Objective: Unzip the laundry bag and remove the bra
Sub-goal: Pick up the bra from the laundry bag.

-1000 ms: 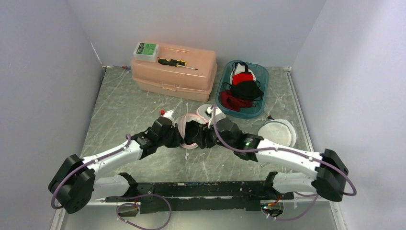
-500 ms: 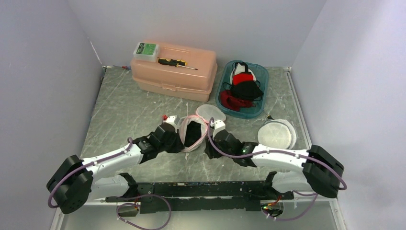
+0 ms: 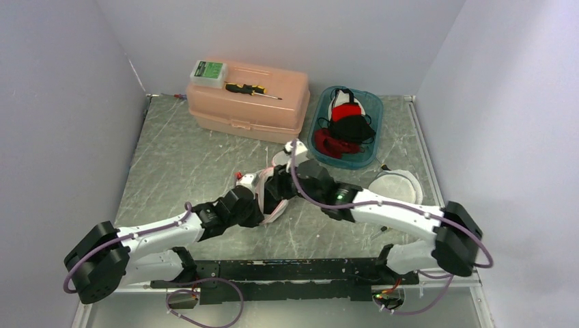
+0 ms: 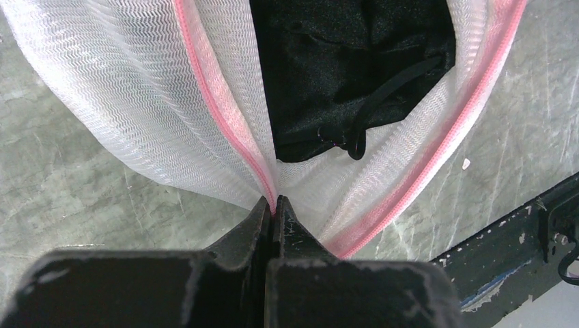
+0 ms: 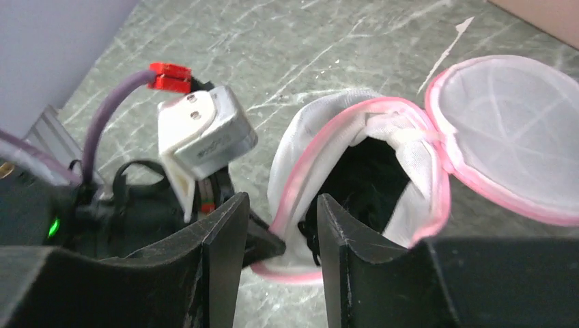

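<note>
At back left, one peach toolbox (image 3: pixel 249 102) carries one green-labelled box (image 3: pixel 208 72) and one screwdriver (image 3: pixel 249 89) on its shut lid. Open table (image 3: pixel 177 164) lies between the left wall and the centre. There the left gripper (image 4: pixel 273 205) is clamped tight on the pink-zippered rim of the mesh laundry bag (image 4: pixel 136 102), which gapes unzipped with the black bra (image 4: pixel 328 68) inside. The right gripper (image 5: pixel 281 201) has its jaws parted in the air above the bag, beside its round flap (image 5: pixel 505 130). By the back wall, one blue tray (image 3: pixel 379 109) holds red, black and white garments (image 3: pixel 345 126). A second mesh bag (image 3: pixel 394 190) lies near the right edge. Two arms, two mesh bags.
</note>
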Robot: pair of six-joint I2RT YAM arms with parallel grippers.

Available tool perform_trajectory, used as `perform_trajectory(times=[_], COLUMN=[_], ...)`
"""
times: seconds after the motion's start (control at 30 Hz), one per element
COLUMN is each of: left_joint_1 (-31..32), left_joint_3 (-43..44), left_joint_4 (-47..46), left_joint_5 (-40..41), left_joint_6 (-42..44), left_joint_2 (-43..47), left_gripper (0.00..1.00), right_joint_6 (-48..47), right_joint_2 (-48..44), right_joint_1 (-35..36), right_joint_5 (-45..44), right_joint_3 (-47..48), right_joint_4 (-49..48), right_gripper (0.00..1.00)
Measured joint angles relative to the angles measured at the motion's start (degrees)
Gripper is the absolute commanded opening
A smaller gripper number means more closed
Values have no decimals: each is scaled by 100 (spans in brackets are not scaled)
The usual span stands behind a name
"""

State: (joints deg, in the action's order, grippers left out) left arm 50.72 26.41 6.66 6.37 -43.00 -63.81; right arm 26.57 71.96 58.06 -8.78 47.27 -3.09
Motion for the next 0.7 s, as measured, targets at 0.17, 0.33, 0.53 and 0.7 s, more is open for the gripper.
perform_trajectory(times=[0.17,0.33,0.53,0.7], left_joint_1=[61,85,92,92], left_joint_3=[0,-52,-199,-229], left_joint_4=[-24,-138,-398,-531], left_joint_5=[111,149,151,151], left_joint_6=[-37,-87,-184,-223], left_joint_2=[-44,-68,-216,-374], left_gripper=[3,3,3,3], right_joint_6=[-20,151,463,669], right_joint_2=[1123,1464,1305,1036], right_joint_1=[-181,-470,-796,-841], right_joint_5=[295,348,402,461], right_joint_3=[249,-214,-988,-1379], right_joint_4=[-170,-168,-332,-621], right_gripper=[40,40,53,68])
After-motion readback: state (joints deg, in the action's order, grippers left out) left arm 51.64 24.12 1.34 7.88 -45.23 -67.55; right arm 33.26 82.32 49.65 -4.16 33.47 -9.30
